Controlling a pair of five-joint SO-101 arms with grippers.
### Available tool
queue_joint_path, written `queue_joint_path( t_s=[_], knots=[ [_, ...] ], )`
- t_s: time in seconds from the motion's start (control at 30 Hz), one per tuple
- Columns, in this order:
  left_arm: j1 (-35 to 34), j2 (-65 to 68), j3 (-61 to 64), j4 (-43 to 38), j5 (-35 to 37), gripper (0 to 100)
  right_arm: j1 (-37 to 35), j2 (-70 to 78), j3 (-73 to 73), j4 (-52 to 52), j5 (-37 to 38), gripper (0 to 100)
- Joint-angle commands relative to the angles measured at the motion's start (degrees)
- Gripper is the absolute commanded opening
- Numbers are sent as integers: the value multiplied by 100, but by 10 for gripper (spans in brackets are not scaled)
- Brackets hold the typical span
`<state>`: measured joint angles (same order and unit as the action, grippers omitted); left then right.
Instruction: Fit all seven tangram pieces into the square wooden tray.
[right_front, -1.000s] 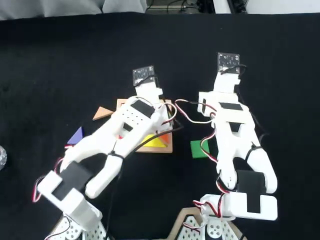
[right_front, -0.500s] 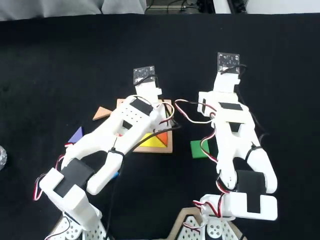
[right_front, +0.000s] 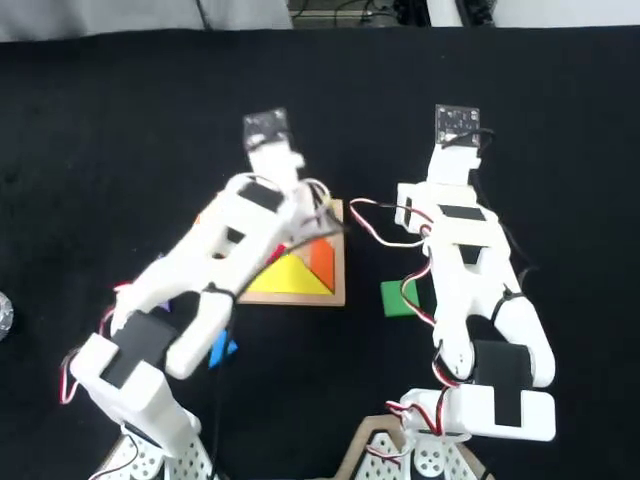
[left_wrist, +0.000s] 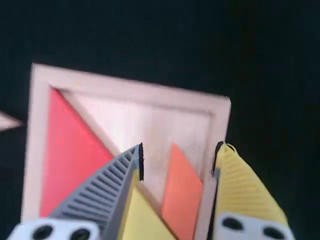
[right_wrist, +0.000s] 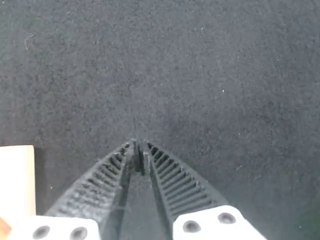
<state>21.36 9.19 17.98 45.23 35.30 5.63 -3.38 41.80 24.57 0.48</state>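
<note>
The square wooden tray (right_front: 340, 296) lies at the table's middle, and my left arm (right_front: 235, 235) reaches over its left side. In it lie a yellow triangle (right_front: 292, 277), an orange piece (right_front: 321, 258) and a red triangle (left_wrist: 65, 150). In the left wrist view the tray (left_wrist: 127, 87) has bare wood along its far part. My left gripper (left_wrist: 180, 146) is open above the orange piece (left_wrist: 182, 190), holding nothing. A green square (right_front: 397, 297) sits right of the tray. A blue piece (right_front: 222, 348) lies near the left arm's base. My right gripper (right_wrist: 137, 146) is shut and empty over bare cloth.
Black cloth covers the table. The right arm (right_front: 460, 240) stretches along the right of the tray, beside the green square. A tray corner (right_wrist: 17, 180) shows in the right wrist view. The far half of the table is open cloth.
My left arm has swung leftward and back, uncovering the tray's yellow and orange pieces and now covering the tan and purple pieces. The blue piece has come into sight. The right arm stayed still.
</note>
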Motion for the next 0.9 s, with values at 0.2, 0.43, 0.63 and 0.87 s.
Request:
queue_joint_path(
  t_s=[0.2,0.43,0.63,0.87],
  knots=[
    [-207,-53,356,-1257,-79,245,70,-268,-84,-97,0,11],
    [-127,-53,462,-1284,-79,245,70,-268,-92,-97,9,11],
    [514,-44,734,-1319,-79,245,105,-268,-92,-97,-18,11],
    [-31,-703,215,440,-527,69,114,-268,-92,-132,9,11]
  ],
)
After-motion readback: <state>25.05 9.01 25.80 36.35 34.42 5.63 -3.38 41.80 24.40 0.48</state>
